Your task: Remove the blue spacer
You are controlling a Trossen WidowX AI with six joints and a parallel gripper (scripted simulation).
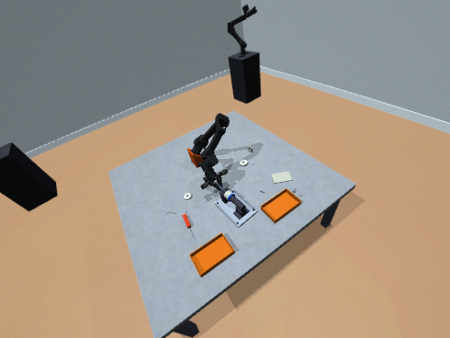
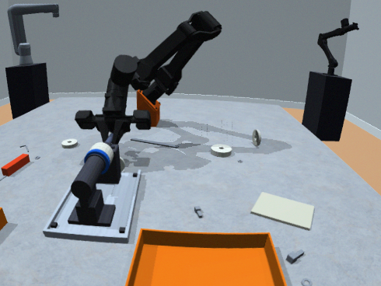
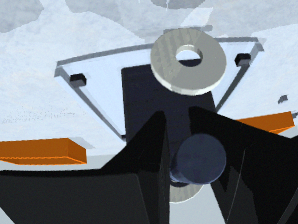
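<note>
My gripper (image 1: 220, 186) (image 2: 110, 137) (image 3: 176, 117) is shut on the dark blue shaft (image 3: 202, 159), at the end away from the big black housing block (image 1: 239, 207) (image 2: 86, 180). The blue spacer (image 1: 231, 197) (image 2: 106, 160) is around the shaft line, against the housing block. White spacer material (image 2: 103, 148) sits beside it, towards my gripper; a pale rim (image 3: 187, 195) shows below the shaft end in the wrist view. The dark upright support (image 2: 113, 167) (image 3: 150, 95) stands between the spacers and my fingers. The shaft inside the spacers and housing is hidden.
The metal base plate (image 1: 244, 220) (image 2: 132, 210) carries the assembly. A white ring (image 3: 165, 67) is near the support. Other white rings (image 2: 221, 150) (image 2: 69, 143) (image 2: 256, 137), orange trays (image 1: 281, 206) (image 1: 212, 254), a red-handled tool (image 1: 186, 220) and a cream plate (image 2: 284, 210) are around.
</note>
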